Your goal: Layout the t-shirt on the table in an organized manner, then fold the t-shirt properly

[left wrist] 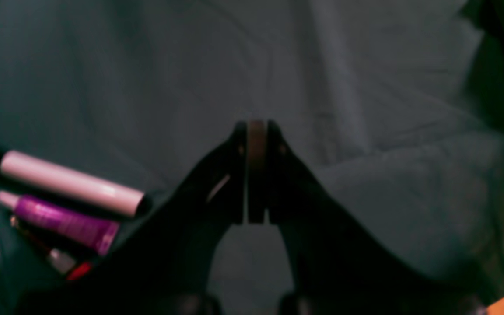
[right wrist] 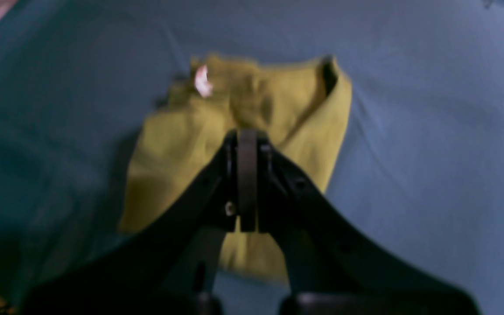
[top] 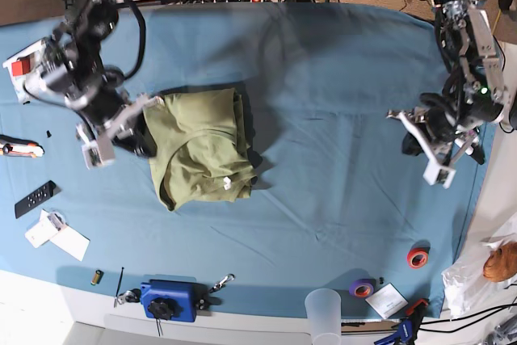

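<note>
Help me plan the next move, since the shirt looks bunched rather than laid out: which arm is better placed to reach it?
The right arm, probably. Its right gripper, shut and empty, hangs just over the t-shirt, which lies crumpled on the table. The left gripper is far off near the opposite table edge, over bare cloth.

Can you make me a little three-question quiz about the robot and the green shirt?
1. True or false: the t-shirt lies folded on the table.
2. Which gripper is nearer the shirt: A) left gripper B) right gripper?
3. Fill in: both grippers are ____ and hold nothing.

Key: 1 false; 2 B; 3 shut.
</note>
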Controlling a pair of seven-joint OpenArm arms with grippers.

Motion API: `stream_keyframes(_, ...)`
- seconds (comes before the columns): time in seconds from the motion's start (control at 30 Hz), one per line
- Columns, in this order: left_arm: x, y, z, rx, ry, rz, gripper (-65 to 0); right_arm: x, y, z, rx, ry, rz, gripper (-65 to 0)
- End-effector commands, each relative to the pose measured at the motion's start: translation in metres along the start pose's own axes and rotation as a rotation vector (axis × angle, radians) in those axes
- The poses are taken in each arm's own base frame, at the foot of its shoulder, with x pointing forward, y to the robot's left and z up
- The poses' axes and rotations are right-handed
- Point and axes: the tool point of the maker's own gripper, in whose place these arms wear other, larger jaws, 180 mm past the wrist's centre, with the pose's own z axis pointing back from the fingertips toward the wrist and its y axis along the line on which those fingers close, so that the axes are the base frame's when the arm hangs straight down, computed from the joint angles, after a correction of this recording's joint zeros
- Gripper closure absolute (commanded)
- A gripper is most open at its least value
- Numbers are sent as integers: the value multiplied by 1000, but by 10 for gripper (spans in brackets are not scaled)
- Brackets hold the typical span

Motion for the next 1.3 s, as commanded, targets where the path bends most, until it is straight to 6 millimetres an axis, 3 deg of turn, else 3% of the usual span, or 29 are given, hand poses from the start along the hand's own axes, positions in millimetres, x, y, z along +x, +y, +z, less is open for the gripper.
stream_keyframes(0.0, 10, 3, 10, 10, -44, -9, 0, 6, 1, 10, 2, -25, 13, 0)
stream_keyframes(0.23, -30, 12, 49, 91, -2, -6, 0, -48, 8, 59, -21, 106, -70, 0)
stream_keyframes(0.43, -92, 4, 62, 83, 148, 20, 0, -89, 6, 93, -69, 227, -123, 0)
stream_keyframes(0.8, -180, -14, 94, 55, 374, 67, 0, -162, 35, 138, -33, 510, -198, 0)
stream_keyframes(1.27, -262, -31, 149, 50, 617, 93, 0, -201, 57, 177, -3, 674, -260, 0)
